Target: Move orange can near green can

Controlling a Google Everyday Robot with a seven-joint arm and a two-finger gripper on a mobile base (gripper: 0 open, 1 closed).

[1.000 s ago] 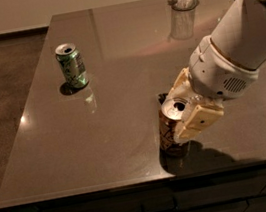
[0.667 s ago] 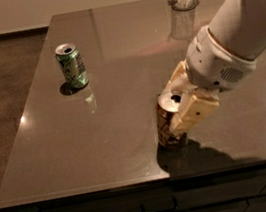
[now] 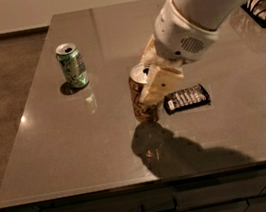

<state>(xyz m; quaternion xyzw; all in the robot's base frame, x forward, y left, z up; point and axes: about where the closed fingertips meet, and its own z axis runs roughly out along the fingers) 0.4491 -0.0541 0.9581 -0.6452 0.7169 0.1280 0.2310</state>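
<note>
Gripper (image 3: pixel 145 84): two beige fingers (image 3: pixel 161 80) on a white arm reaching in from the upper right, closed around the upright orange can (image 3: pixel 137 96) over the middle of the glossy grey table (image 3: pixel 69 149). Orange can: coppery brown with a silver top, apparently held just clear of the surface with its shadow below it, to the right of the green can (image 3: pixel 72 65) and apart from it; the green can stands upright near the table's left edge. Other items: dark flat snack packet (image 3: pixel 186 98) lying just right of the orange can, black wire rack (image 3: pixel 262 4) at the far right edge.
</note>
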